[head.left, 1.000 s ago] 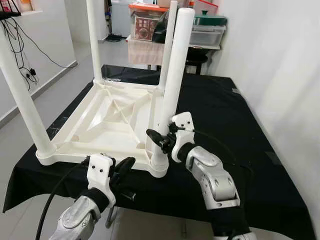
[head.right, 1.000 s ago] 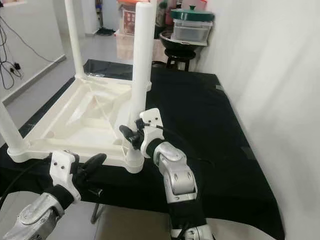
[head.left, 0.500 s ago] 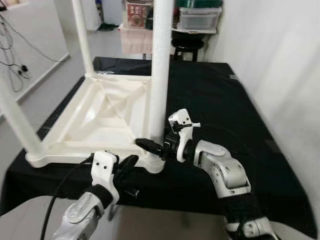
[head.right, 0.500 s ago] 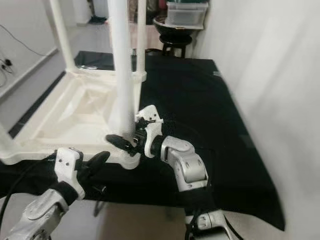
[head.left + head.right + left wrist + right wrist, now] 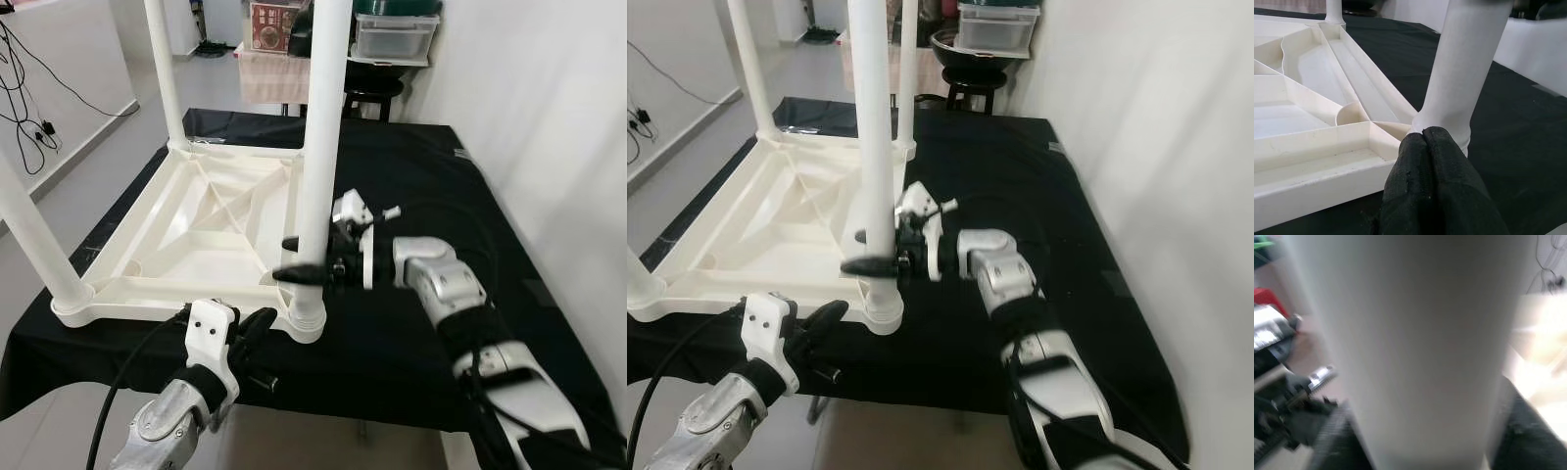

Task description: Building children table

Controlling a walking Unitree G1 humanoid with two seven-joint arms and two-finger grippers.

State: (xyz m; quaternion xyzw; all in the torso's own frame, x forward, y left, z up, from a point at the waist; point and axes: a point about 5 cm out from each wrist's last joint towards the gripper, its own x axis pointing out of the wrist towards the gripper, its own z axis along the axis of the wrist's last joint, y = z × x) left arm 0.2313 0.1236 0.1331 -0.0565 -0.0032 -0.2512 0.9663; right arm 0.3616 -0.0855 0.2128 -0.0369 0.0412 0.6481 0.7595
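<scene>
White plastic children's table (image 5: 211, 230) lies upside down on the black-covered desk (image 5: 431, 186), centre-left of frame, legs pointing up. Near-corner leg (image 5: 318, 147) stands upright in its socket at the tabletop's lower-right corner. Right hand (image 5: 306, 260) reaches in from the right, fingers straddling that leg low down, one either side, gripping it. Left hand (image 5: 253, 331) sits lower centre at the desk edge, fingers pressed together, tips just below the leg's socket.
</scene>
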